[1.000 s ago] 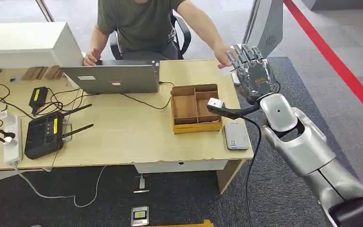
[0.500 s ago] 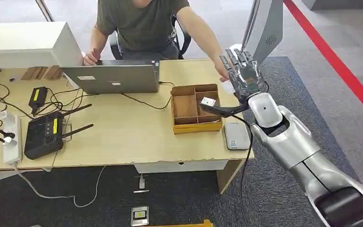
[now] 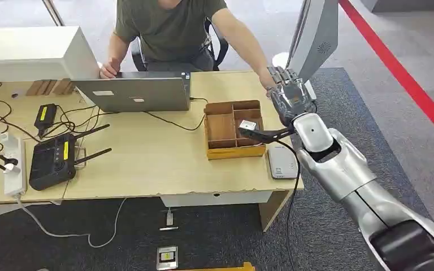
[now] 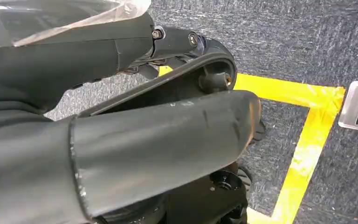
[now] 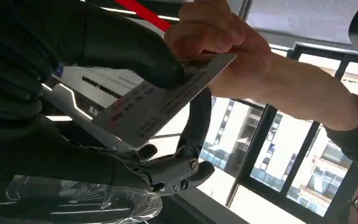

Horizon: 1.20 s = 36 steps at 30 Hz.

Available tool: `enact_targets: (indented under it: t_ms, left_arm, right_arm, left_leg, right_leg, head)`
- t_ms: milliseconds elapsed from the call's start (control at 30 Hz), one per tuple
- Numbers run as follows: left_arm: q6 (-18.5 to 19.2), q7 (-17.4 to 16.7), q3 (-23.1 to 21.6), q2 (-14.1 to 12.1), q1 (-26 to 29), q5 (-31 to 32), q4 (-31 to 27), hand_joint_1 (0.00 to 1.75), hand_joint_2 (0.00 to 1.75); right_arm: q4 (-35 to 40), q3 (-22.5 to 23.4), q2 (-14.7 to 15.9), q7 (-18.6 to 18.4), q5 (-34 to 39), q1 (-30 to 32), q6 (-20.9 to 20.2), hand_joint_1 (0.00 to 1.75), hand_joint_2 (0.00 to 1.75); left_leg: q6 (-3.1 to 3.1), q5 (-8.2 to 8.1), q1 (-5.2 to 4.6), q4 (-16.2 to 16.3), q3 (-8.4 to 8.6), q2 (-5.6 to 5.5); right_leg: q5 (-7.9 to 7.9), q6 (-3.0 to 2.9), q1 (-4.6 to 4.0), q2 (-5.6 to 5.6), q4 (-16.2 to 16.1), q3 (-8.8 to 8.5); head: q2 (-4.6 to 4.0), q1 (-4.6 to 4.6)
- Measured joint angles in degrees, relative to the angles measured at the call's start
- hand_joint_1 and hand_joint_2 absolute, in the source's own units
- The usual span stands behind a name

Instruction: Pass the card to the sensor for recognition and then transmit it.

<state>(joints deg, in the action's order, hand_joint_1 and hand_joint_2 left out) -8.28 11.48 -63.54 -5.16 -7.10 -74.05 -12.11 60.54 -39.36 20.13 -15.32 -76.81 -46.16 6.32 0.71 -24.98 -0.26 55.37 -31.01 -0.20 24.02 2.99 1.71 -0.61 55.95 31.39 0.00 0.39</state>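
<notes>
Change: right hand (image 3: 287, 97) lowered and drawn in toward the far worktop (image 3: 147, 152) edge since a second ago, meeting the seated person's hand (image 3: 268, 84); handover likely under way.
Head view: white flat sensor (image 3: 282, 161) beside the brown divided tray (image 3: 234, 129); card hidden.
Left wrist view: left hand empty; whether it is open or closed cannot be told.
Right wrist view: pale printed card (image 5: 161, 105) pinched by dark fingers (image 5: 135, 51), person's fingers also on it.

Right hand (image 3: 287, 97) raised, pinching a card (image 5: 161, 108).
</notes>
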Motion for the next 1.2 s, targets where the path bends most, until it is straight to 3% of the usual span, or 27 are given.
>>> enact_targets:
  t_ms: [600,1200]
  left_arm:
    - [0.0,-0.2,0.0,0.0,0.0,0.7,0.0,0.0,0.0]
    - [0.5,-0.6,0.0,-0.1,0.1,1.0,0.0,0.0,0.0]
  right_arm:
    - [-0.8,0.0,0.2,0.2,1.1,1.4,-1.9,1.75,1.75]
    - [-3.7,1.2,4.9,-0.6,3.6,9.1,-0.1,1.75,1.75]
  left_leg:
    - [0.0,0.0,0.0,0.0,0.02,0.01]
    - [0.01,-0.01,-0.01,0.0,0.01,0.0]
  right_leg:
    - [0.0,0.0,0.0,0.0,0.0,0.02]
    - [0.0,0.0,0.0,0.01,0.0,0.02]
  head:
    - [0.0,0.0]
    - [0.0,-0.02]
